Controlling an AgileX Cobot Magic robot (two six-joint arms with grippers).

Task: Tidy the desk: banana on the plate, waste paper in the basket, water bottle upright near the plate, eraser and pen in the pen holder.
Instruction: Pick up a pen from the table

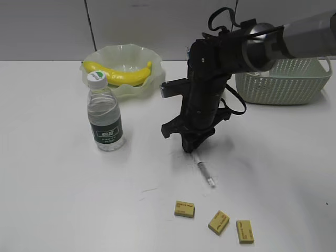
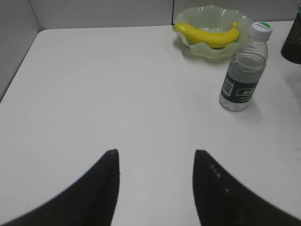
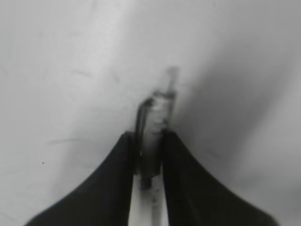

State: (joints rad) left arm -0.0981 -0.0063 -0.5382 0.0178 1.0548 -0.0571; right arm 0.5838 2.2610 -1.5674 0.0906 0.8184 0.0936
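Clear plastic, the pen ran from my right gripper toward me, its upper end pinched between the nearly closed fingers, the tip on the surface.

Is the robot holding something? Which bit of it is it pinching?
Yes. The right gripper pinches the pen at its upper end, near the clip; the pen lies flat on the table. The left gripper is open and holds nothing.

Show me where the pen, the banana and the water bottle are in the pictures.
pen (image 1: 203,170), exterior view, middle of its clear barrel.
banana (image 1: 116,74), exterior view, middle of its yellow body.
water bottle (image 2: 243,75), left wrist view, upper part of its label.
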